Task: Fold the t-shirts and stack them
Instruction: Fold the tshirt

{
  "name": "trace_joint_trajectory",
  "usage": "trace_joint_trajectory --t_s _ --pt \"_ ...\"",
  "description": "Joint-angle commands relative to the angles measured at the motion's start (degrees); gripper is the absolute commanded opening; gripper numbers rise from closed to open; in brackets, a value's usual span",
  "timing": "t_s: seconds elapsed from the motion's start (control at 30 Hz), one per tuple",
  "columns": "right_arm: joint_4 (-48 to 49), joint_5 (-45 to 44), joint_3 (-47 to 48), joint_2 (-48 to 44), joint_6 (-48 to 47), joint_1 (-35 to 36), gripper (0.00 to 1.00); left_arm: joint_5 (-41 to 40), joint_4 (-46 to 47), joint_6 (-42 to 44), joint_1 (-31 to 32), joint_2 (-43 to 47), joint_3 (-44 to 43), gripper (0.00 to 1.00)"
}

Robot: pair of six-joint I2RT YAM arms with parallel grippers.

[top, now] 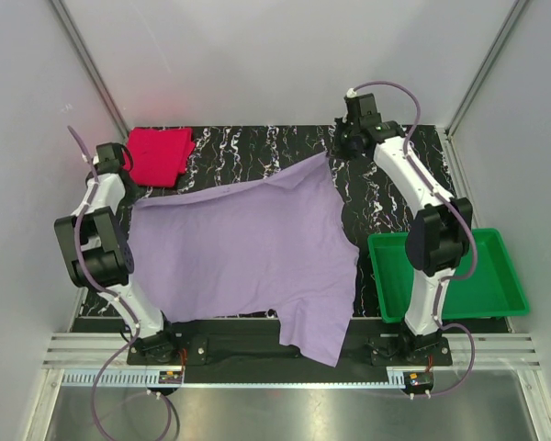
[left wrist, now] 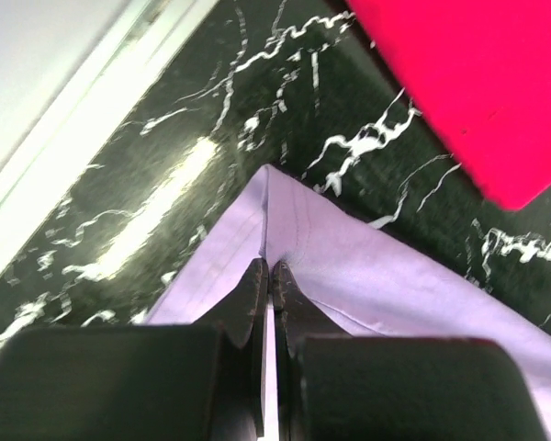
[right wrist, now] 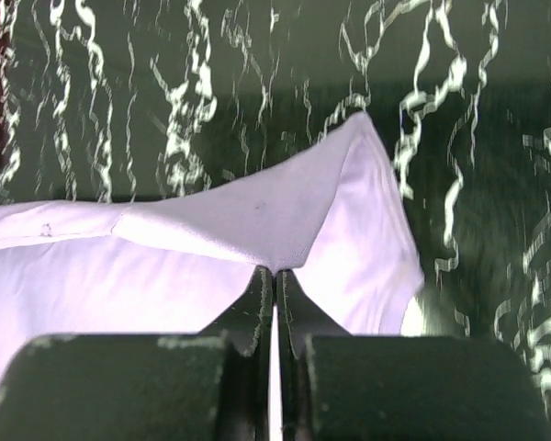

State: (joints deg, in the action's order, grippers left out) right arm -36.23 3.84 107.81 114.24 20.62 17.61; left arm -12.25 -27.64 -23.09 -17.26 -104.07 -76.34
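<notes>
The lavender t-shirt (top: 248, 248) lies spread over the black marbled table, its near edge hanging over the front. My left gripper (top: 127, 188) is shut on its far left corner, seen in the left wrist view (left wrist: 285, 220), jaws pinched at the cloth (left wrist: 269, 266). My right gripper (top: 335, 147) is shut on its far right corner (right wrist: 285, 211), jaws pinched at the fold (right wrist: 275, 272), the cloth lifted a little there. The pink-red t-shirt (top: 159, 154) lies folded at the far left corner; it also shows in the left wrist view (left wrist: 487, 83).
A green plastic tray (top: 491, 276) stands at the right, beside the right arm's base. White walls and metal rails enclose the table on the left, back and right. Bare marbled table (top: 257, 147) shows behind the lavender shirt.
</notes>
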Motion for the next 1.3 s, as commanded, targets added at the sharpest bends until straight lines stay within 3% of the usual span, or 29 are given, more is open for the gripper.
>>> trace_joint_trajectory --t_s 0.0,0.2,0.8,1.27 --pt "-6.99 2.14 -0.41 -5.60 2.58 -0.38 0.00 -1.63 -2.50 2.87 -1.29 4.58 0.48 0.00" --pt "-13.51 6.09 -3.03 -6.13 2.49 -0.38 0.00 -2.16 -5.58 5.25 -1.90 5.19 0.31 0.00" --pt "-12.73 5.48 -17.54 -13.25 5.57 -0.38 0.00 -2.07 -6.99 6.57 -1.90 5.46 5.32 0.00" --pt "-15.01 10.84 -16.31 -14.21 7.77 -0.38 0.00 -2.87 -8.31 4.99 -2.26 3.96 4.09 0.00"
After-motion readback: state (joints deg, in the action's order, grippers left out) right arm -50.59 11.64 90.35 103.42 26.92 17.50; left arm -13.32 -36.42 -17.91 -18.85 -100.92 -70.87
